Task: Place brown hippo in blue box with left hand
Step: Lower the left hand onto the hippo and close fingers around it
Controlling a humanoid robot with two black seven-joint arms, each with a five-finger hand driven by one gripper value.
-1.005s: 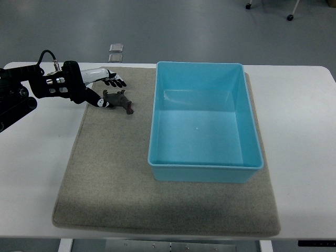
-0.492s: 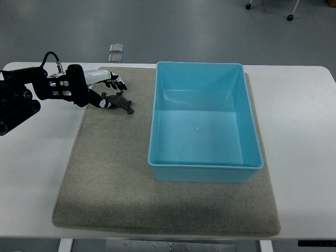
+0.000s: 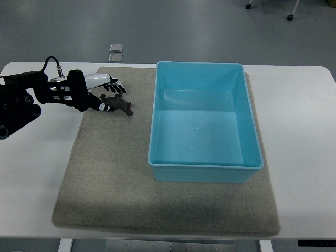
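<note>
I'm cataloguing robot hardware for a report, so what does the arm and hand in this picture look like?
Only the left arm shows: black, built of blocky mechanical segments, with a thin black cable looping above the wrist. The left hand has a white shell over its back with dark, jointed fingers and silver-looking fittings at the wrist. No markings are readable. The right arm is not in view.

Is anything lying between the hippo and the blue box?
Nothing visible. Only bare mat separates the hippo from the box, whose near wall the toy must clear. The left hand is already at the hippo.
</note>
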